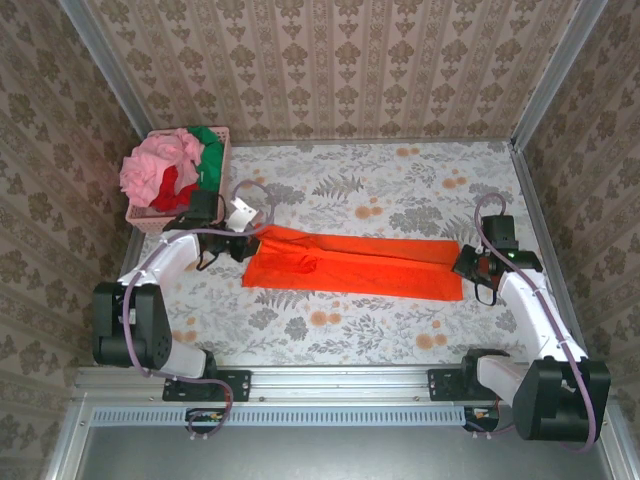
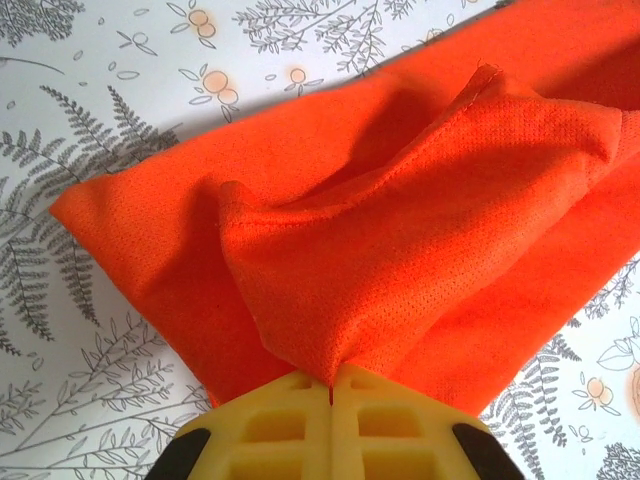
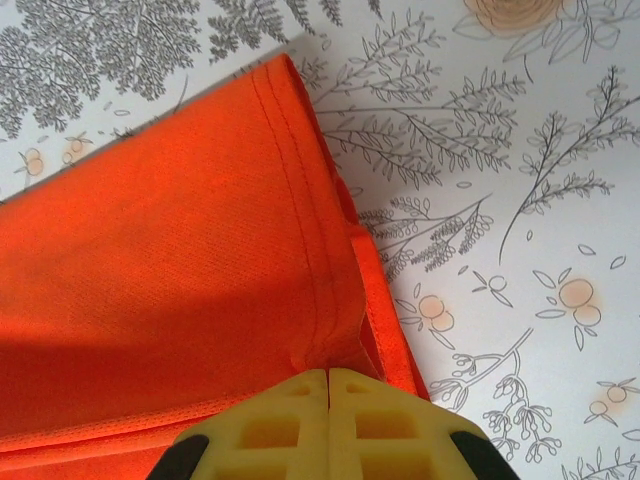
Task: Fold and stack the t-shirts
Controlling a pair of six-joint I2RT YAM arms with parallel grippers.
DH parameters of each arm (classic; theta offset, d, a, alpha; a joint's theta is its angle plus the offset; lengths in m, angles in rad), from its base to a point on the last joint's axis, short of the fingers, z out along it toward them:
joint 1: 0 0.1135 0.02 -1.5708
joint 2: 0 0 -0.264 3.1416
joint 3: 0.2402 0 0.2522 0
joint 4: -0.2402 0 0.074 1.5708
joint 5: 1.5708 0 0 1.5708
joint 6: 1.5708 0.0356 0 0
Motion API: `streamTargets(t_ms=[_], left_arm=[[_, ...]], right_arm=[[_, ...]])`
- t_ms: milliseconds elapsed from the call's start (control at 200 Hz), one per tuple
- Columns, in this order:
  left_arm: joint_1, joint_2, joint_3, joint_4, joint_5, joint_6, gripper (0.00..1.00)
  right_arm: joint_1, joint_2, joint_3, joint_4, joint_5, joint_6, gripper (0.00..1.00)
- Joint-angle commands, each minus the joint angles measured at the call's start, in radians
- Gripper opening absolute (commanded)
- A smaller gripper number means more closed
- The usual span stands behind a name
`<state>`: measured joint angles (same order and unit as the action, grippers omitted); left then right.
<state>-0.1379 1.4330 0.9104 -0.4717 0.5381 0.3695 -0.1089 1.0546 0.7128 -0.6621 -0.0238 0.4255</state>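
Orange t-shirt (image 1: 355,264) in a long folded strip at table (image 1: 400,185) centre, left gripper (image 1: 252,243) clamped on its 9 o'clock end, right gripper (image 1: 466,265) pinching its hemmed 3 o'clock corner, bare tabletop toward 12 and 6, basket (image 1: 148,221) of t-shirts (image 1: 160,170) at 10.

Table (image 1: 400,180) is viewed from high above and behind. Wrist views are set close, aimed downward; orange t-shirt (image 1: 380,265) is shared by all.

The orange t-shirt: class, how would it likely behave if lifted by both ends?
Probably floppy: the orange t-shirt bunches into folds where the left gripper pinches it. Likely light, being thin, mesh-like cloth. It would probably sag in the middle between that and the right gripper.
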Motion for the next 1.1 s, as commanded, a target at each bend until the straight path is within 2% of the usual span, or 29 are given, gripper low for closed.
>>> streamTargets(t_ms=[0, 345, 600, 825, 955, 975, 1010, 1045, 1095], left_arm=[[-0.007, -0.056, -0.021, -0.028, -0.028, -0.03, 0.0], [-0.025, -0.133, -0.063, -0.056, -0.041, -0.063, 0.0], [-0.08, -0.052, -0.059, -0.109, -0.128, -0.054, 0.0], [-0.126, -0.015, -0.057, -0.171, -0.228, -0.05, 0.0], [-0.148, -0.002, -0.051, -0.207, -0.267, -0.051, 0.0], [-0.149, -0.001, -0.048, -0.211, -0.274, -0.053, 0.02], [-0.154, 0.0, -0.043, -0.209, -0.307, -0.074, 0.12], [-0.164, -0.006, -0.039, -0.196, -0.356, -0.107, 0.37], [-0.172, -0.028, -0.046, -0.166, -0.385, -0.139, 0.59]], right_arm=[[-0.008, -0.039, -0.03, -0.039, 0.011, 0.019, 0.0], [-0.008, -0.08, -0.01, -0.072, 0.026, 0.013, 0.0], [-0.008, -0.036, -0.1, -0.004, 0.012, 0.033, 0.0], [-0.014, 0.083, -0.081, 0.018, 0.01, 0.037, 0.0], [-0.014, 0.093, -0.075, 0.016, 0.015, 0.042, 0.0], [-0.014, 0.089, -0.075, 0.015, 0.016, 0.043, 0.0], [-0.014, 0.077, -0.073, 0.014, 0.017, 0.046, 0.11], [-0.014, 0.058, -0.069, 0.012, 0.014, 0.046, 0.24], [-0.014, 0.023, -0.064, 0.012, 0.007, 0.042, 0.44]])
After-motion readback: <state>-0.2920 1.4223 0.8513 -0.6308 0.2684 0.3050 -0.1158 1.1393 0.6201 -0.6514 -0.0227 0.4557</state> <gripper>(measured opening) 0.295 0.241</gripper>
